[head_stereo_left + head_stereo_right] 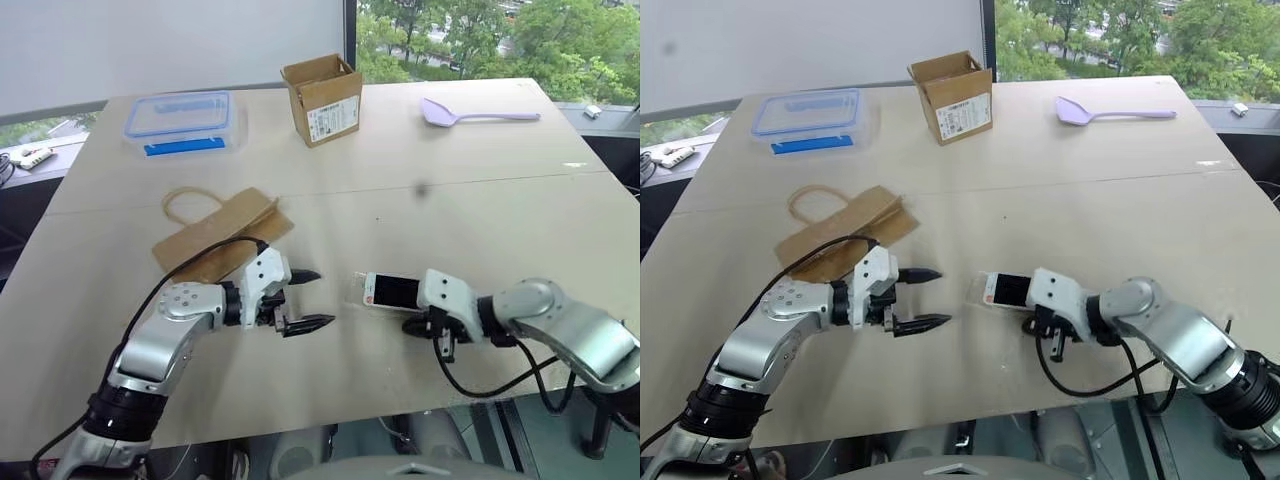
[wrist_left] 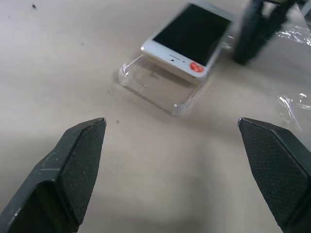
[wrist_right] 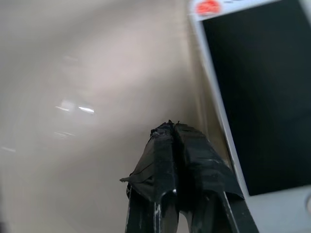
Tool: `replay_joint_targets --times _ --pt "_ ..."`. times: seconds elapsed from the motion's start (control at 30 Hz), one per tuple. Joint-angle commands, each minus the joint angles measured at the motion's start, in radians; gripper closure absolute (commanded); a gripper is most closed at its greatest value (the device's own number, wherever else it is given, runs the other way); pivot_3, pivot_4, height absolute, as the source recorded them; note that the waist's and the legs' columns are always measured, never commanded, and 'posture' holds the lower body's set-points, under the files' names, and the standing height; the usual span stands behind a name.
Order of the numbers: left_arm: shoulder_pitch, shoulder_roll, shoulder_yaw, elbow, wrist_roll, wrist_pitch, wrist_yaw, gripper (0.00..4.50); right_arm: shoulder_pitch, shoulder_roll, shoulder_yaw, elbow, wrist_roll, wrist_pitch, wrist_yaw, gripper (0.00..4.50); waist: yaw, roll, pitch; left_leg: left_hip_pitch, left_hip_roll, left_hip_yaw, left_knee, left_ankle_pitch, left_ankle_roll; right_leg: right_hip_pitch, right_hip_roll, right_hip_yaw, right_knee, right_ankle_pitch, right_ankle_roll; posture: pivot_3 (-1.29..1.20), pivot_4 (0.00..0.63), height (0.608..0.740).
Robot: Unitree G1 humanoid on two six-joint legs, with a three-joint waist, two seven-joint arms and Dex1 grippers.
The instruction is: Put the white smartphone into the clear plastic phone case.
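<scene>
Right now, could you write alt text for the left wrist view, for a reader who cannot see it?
A white smartphone lies screen up, partly over a clear plastic phone case whose near end sticks out from under it, on a pale table. The left gripper has its two black fingers spread wide in front of the phone.

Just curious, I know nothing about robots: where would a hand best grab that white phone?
Probably across its two long edges, coming from above. The phone lies flat, screen up, partly over the case, so only its thin sides offer a pinch; the right hand sits shut beside it.
</scene>
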Motion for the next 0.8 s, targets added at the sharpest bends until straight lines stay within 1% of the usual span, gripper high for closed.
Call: replay_joint_targets --times 0.03,0.13,0.23,0.3,0.37,0.43,0.5,0.57,0.6,0.7,0.8 --pt "-0.007 -0.002 0.022 -0.036 -0.020 0.006 0.009 0.00 -0.030 -0.029 -0.017 0.061 -0.070 -0.028 -0.002 4.45 0.001 0.000 0.000 0.000 0.000 0.000 0.000 0.000 0.000 0.000 0.000 0.000 0.000 0.000 0.000 0.00 0.150 0.740" --pt "-0.014 -0.007 0.021 -0.036 -0.023 0.010 0.016 0.00 -0.045 -0.039 -0.034 0.057 -0.051 -0.032 0.037 4.45 0.001 0.000 0.000 0.000 0.000 0.000 -0.001 0.000 0.000 0.000 0.000 0.000 0.000 0.002 -0.004 0.00 0.150 0.740" --pt "-0.014 -0.008 0.021 -0.035 -0.026 0.008 0.017 0.00 -0.045 -0.024 -0.089 0.006 0.036 -0.006 0.089 4.45 0.001 0.000 0.000 -0.001 0.000 0.000 -0.001 0.000 0.000 0.000 0.000 0.000 -0.001 0.002 -0.004 0.00 0.150 0.740" --pt "-0.012 -0.009 0.021 -0.035 -0.027 0.006 0.018 0.00 -0.083 0.036 -0.160 -0.009 0.118 0.043 0.085 4.45 0.000 0.000 0.000 -0.001 0.000 0.000 -0.002 0.000 0.000 -0.001 0.000 0.000 -0.001 0.002 -0.004 0.00 0.150 0.740" --pt "-0.009 -0.010 0.022 -0.035 -0.027 0.003 0.020 0.00 -0.135 0.084 -0.197 0.010 0.140 0.067 0.059 4.45 -0.007 0.000 0.001 -0.001 0.000 0.000 -0.002 0.000 0.000 -0.001 0.000 0.000 -0.001 0.002 -0.004 0.00 0.150 0.740" --pt "-0.006 -0.012 0.023 -0.035 -0.027 0.002 0.021 0.00 -0.190 0.116 -0.183 0.070 0.085 0.049 0.015 4.45 -0.005 0.000 0.001 0.000 0.000 0.000 -0.002 0.000 0.000 -0.001 0.001 0.000 0.000 0.003 -0.003 0.00 0.150 0.740" --pt "-0.001 -0.016 0.023 -0.036 -0.026 -0.002 0.023 0.00 -0.260 0.125 -0.114 0.163 -0.022 -0.022 -0.013 4.45 -0.003 0.000 0.001 0.000 0.001 -0.001 -0.002 0.000 0.000 -0.001 0.001 0.000 0.000 0.002 -0.004 0.00 0.150 0.740" --pt "0.001 -0.019 0.023 -0.033 -0.024 -0.004 0.024 0.00 -0.301 0.133 -0.065 0.228 -0.088 -0.072 -0.017 4.45 0.001 0.000 0.001 -0.001 0.000 0.000 -0.002 0.000 0.000 -0.001 0.001 0.000 0.000 0.002 -0.004 0.00 0.150 0.740" --pt "0.004 -0.022 0.021 -0.032 -0.020 -0.009 0.027 0.00 -0.331 0.147 -0.020 0.296 -0.145 -0.117 -0.021 4.45 0.000 0.000 0.001 -0.001 0.000 0.000 -0.002 0.000 0.000 -0.001 0.000 0.000 0.000 0.002 -0.004 0.00 0.150 0.740" --pt "0.020 -0.031 0.016 -0.028 -0.011 -0.025 0.032 0.00 -0.389 0.185 0.076 0.446 -0.262 -0.240 -0.001 4.45 -0.004 0.000 0.001 -0.001 -0.001 0.001 -0.003 0.000 0.000 -0.001 0.000 0.000 -0.002 0.003 -0.003 0.00 0.150 0.740" --pt "0.034 -0.035 0.021 -0.029 -0.008 -0.036 0.039 0.00 -0.409 0.186 0.129 0.509 -0.327 -0.311 0.061 4.45 -0.003 0.000 0.001 -0.002 -0.001 0.001 -0.004 0.000 0.000 -0.003 0.000 0.000 -0.002 0.005 0.000 0.00 0.150 0.740"
